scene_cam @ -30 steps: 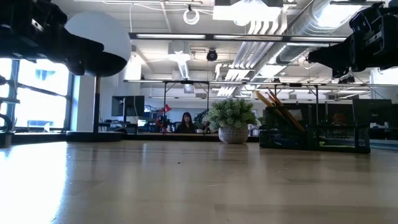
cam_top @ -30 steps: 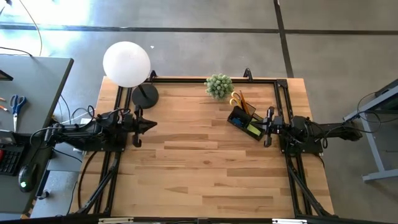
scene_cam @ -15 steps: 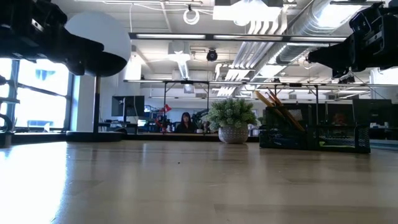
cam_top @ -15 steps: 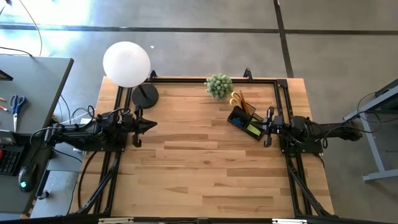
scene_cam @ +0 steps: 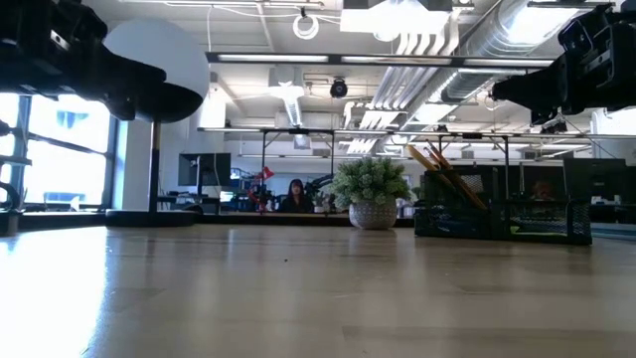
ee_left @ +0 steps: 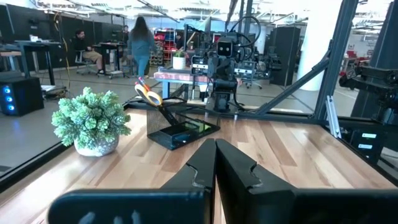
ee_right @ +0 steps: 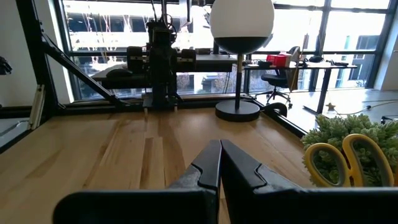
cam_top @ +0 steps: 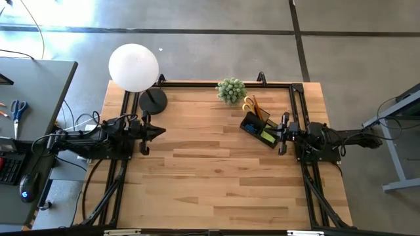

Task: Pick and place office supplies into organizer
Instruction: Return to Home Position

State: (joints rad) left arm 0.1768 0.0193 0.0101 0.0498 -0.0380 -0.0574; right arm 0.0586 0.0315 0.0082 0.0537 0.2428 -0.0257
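The black organizer (cam_top: 257,125) stands at the table's far right on its base. In it I see yellow-handled scissors (cam_top: 249,105), an orange pencil (cam_top: 258,109), a blue block (cam_top: 250,128) and a lime-green sticky-note pad (cam_top: 268,137). My right gripper (ee_right: 221,149) is shut with nothing in it. It hovers level high above the organizer's right end. My left gripper (ee_left: 216,149) is also shut with nothing held, and hovers level at the table's left (cam_top: 162,131), pointing across at the organizer (ee_left: 180,132).
A lamp with a white globe (cam_top: 134,67) and a round black base (cam_top: 153,101) stands at the far left. A small green potted plant (cam_top: 231,90) sits at the far edge beside the organizer. The bare wooden tabletop (cam_top: 210,177) spreads between the arms.
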